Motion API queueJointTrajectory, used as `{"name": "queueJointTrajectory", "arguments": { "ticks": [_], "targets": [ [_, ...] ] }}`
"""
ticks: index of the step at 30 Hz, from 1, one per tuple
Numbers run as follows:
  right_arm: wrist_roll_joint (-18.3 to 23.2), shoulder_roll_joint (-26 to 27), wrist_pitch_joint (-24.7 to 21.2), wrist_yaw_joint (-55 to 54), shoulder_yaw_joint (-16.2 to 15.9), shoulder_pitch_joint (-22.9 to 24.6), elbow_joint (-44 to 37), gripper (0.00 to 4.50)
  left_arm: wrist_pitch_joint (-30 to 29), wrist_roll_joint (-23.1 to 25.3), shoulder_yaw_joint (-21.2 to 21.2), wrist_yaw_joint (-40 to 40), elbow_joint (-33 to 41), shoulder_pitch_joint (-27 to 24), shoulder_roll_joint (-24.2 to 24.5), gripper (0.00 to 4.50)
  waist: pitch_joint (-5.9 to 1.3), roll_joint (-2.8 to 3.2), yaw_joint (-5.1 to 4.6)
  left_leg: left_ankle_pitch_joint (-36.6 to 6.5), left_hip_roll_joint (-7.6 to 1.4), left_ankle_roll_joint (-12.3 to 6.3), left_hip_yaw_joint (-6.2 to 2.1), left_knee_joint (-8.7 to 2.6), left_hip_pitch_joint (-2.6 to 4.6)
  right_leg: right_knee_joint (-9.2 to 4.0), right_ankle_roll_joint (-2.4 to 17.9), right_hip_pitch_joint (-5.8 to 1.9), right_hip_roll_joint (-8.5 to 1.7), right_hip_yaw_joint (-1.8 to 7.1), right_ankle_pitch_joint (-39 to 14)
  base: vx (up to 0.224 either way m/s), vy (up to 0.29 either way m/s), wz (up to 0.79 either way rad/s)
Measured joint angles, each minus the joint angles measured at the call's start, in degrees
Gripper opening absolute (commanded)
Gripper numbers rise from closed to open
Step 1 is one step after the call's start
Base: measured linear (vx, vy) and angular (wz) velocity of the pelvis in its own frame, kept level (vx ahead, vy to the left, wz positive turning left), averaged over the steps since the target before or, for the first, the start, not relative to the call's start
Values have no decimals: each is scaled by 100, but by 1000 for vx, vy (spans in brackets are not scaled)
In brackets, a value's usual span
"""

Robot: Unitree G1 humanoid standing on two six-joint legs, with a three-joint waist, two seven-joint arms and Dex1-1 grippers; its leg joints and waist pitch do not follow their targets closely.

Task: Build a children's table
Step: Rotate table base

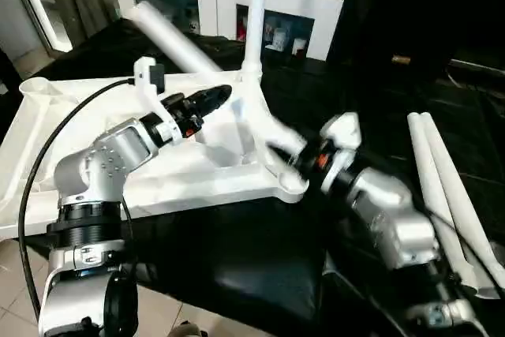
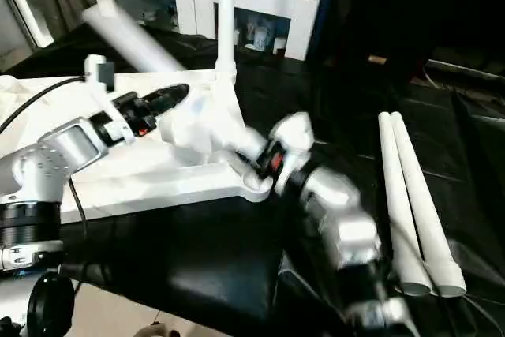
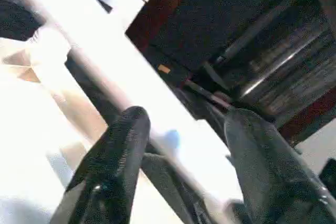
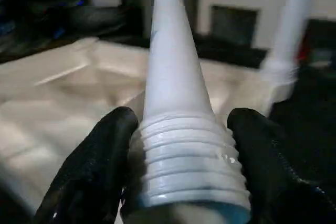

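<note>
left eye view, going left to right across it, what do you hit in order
left hand over the table top → upright leg standing in the far corner socket → right hand holding a tilted leg by its threaded end → two loose legs lying side by side on the black surface

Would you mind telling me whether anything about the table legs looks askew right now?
Yes. One leg stands upright in the far corner of the table top, but the leg between the right pincer fingers slants across the top, its threaded end outside any socket.
</note>
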State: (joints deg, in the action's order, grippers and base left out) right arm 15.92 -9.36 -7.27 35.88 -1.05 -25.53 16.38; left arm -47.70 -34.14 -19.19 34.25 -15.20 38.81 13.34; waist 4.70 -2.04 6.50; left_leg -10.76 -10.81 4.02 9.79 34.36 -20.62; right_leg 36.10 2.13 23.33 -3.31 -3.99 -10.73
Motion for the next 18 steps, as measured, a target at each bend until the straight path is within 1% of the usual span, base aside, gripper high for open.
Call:
{"name": "queueJointTrajectory", "arguments": {
  "ticks": [1,4,6,7,9,10,11,12,14,15,17,18],
  "targets": [
    [11,25,18,-81,80,-34,18,265,-25,-3,-29,-15,0,1,3,312,0,0,0,0,0,0,0,0,-1,0,0,0,0,0,0,0,0,0],
    [46,28,18,-25,85,-90,-8,256,-85,-52,-82,-38,0,4,-11,329,0,0,0,-1,0,0,0,-2,-3,-2,0,1,0,-1,0,0,0,0],
    [58,54,2,89,5,-81,-70,236,-101,-157,-110,-91,0,13,-43,344,0,0,-2,-1,0,0,-1,-2,-4,-2,0,1,0,-1,0,0,0,0],
    [78,96,-13,158,-66,-44,-139,220,-110,-206,-109,-116,0,27,-62,361,0,0,-2,0,0,-1,-1,-1,-3,-2,0,1,0,-1,0,0,0,0],
    [148,215,-24,220,-187,66,-290,206,-126,-221,-105,-159,0,56,-78,373,0,0,-1,0,-1,-1,-2,-2,-3,-2,0,1,0,-2,0,0,0,0],
    [163,284,-26,216,-250,117,-336,206,-154,-217,-98,-236,-5,101,-94,373,0,0,0,0,-2,0,-2,-1,-3,-2,0,1,0,-3,0,0,0,0],
    [165,316,-29,214,-310,132,-360,193,-166,-210,-92,-276,-5,132,-96,381,0,0,0,0,-2,-1,-2,1,-3,-2,-1,0,0,-2,1,0,0,0],
    [165,343,-105,185,-341,142,-441,176,-164,-127,-28,-370,-7,171,-91,402,1,2,0,0,-2,0,-2,3,-4,-2,-1,0,0,-2,2,0,0,0],
    [190,432,-228,143,-393,114,-631,173,-196,-58,41,-477,-7,197,-106,408,1,2,0,0,-2,0,-2,4,-2,-2,-2,-1,0,-1,2,0,0,0],
    [197,448,-244,149,-401,102,-693,160,-218,-56,53,-480,-7,197,-137,417,1,2,1,0,-2,0,-2,4,-3,-2,-2,-1,0,-1,2,0,0,0],
    [133,435,-193,151,-432,41,-642,137,-229,-56,121,-455,-8,193,-134,442,1,1,11,0,-2,0,-2,4,-3,-2,-2,-1,0,-1,2,0,0,0],
    [41,406,-130,131,-458,40,-566,137,-207,-38,178,-438,-7,186,-95,442,1,1,13,0,-1,0,-2,4,-3,-2,-2,-2,0,-1,2,0,0,0]
  ]
}}
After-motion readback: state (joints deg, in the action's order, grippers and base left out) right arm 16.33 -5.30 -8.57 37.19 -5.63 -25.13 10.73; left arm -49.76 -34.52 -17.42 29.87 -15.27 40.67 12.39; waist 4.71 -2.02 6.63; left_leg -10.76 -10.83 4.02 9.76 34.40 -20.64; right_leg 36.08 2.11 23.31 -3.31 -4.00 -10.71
